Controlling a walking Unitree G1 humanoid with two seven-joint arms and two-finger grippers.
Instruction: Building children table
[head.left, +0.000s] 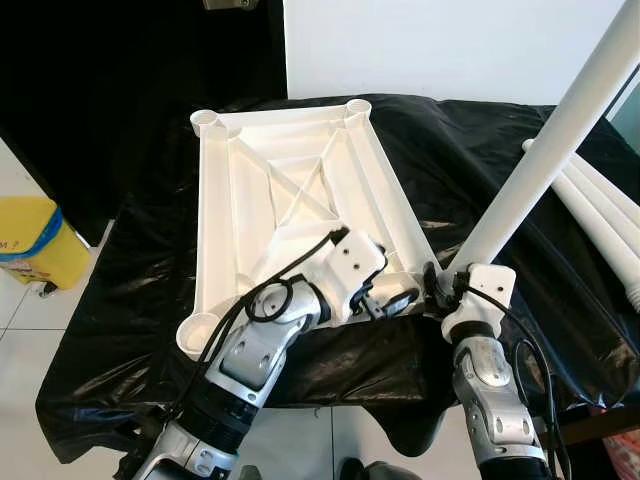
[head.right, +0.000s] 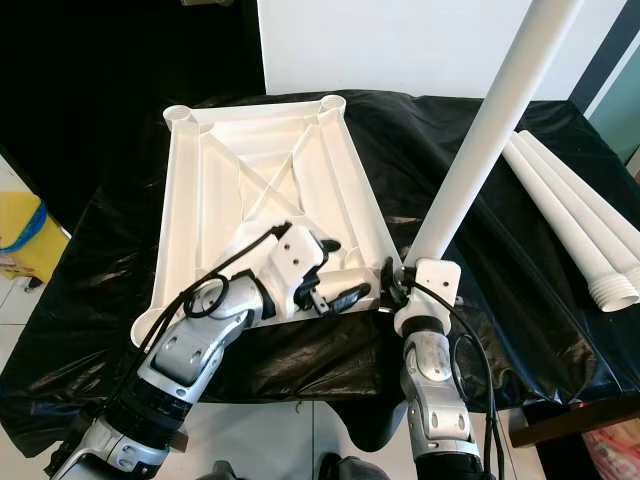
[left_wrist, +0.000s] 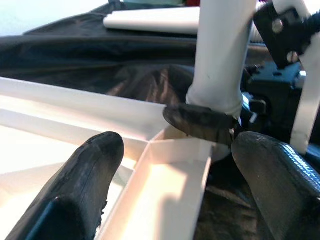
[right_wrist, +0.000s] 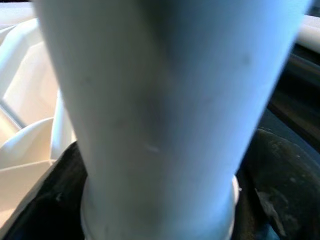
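Right gripper (head.right: 400, 283) of mine is clamped around a white table leg (head.right: 480, 140), holding it upright with its foot at the near right corner socket of the upside-down white tabletop (head.right: 215, 170). Left gripper (head.right: 345, 297), fingers spread apart, sits just beside that same corner over the rim. Farther right, spare legs (head.right: 575, 215) lie on the black plastic sheet (head.right: 90, 290).

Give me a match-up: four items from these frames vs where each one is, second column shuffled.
1. table top
2. held leg
3. spare legs
4. yellow bin

a. on the floor, robot's left
b. lying flat at the cover's right side
c. underside up on the black cover
d. gripped by the right end effector at the near right corner socket

Pairs: 1-c, 2-d, 3-b, 4-a
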